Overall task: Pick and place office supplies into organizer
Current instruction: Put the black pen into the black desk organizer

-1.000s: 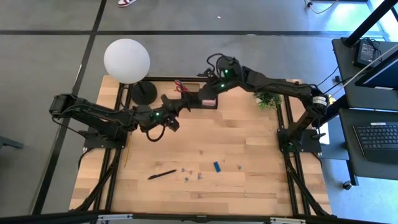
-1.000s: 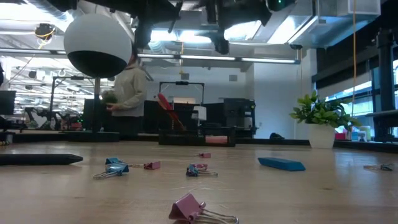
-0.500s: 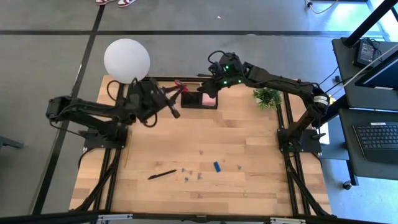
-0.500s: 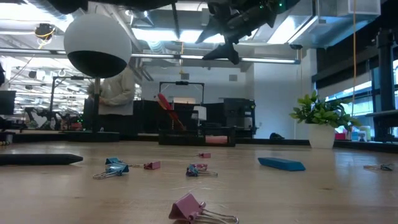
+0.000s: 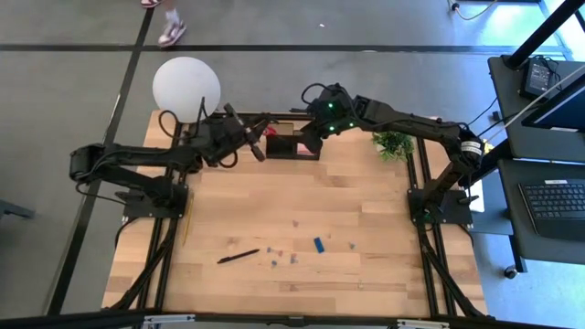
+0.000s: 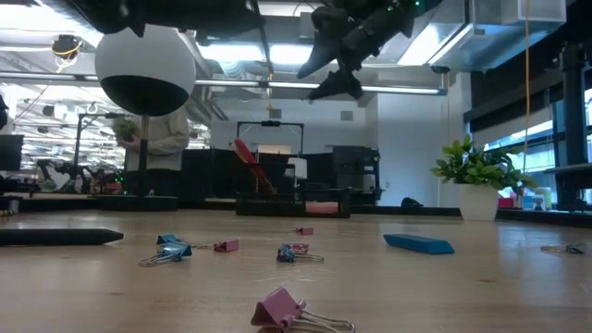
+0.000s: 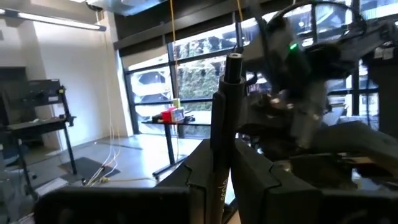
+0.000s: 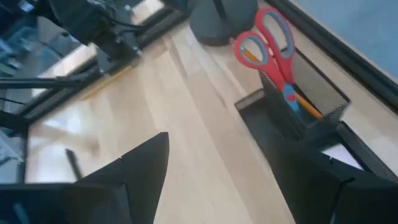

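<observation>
The black organizer (image 5: 294, 147) stands at the table's far edge, with red-handled scissors (image 8: 271, 42) upright in its mesh cup and a pink pad (image 6: 321, 208) in it. My left gripper (image 5: 253, 143) hovers just left of the organizer, shut on a black pen (image 7: 225, 106). My right gripper (image 5: 306, 136) hangs open above the organizer, high over the table (image 6: 335, 79). Another black pen (image 5: 238, 257), a blue block (image 5: 318, 244) and several clips (image 5: 279, 258) lie on the near half. A pencil (image 5: 186, 224) lies by the left edge. My left gripper pinches the black pen's barrel (image 7: 219, 163) between its two fingers. The pen is lifted clear of the table, and its free end (image 7: 233, 61) sticks out well past the fingertips. The fingers point toward the table's right.
A lamp with a white globe (image 5: 186, 87) and round black base (image 8: 219, 14) stands at the far left corner, close behind my left arm. A small potted plant (image 5: 393, 143) sits right of the organizer. The middle of the table is bare wood (image 5: 302, 196).
My left gripper has risen from the table's middle left and swung toward the far edge, carrying the pen up beside the organizer. My right gripper stayed over the organizer and tipped somewhat.
</observation>
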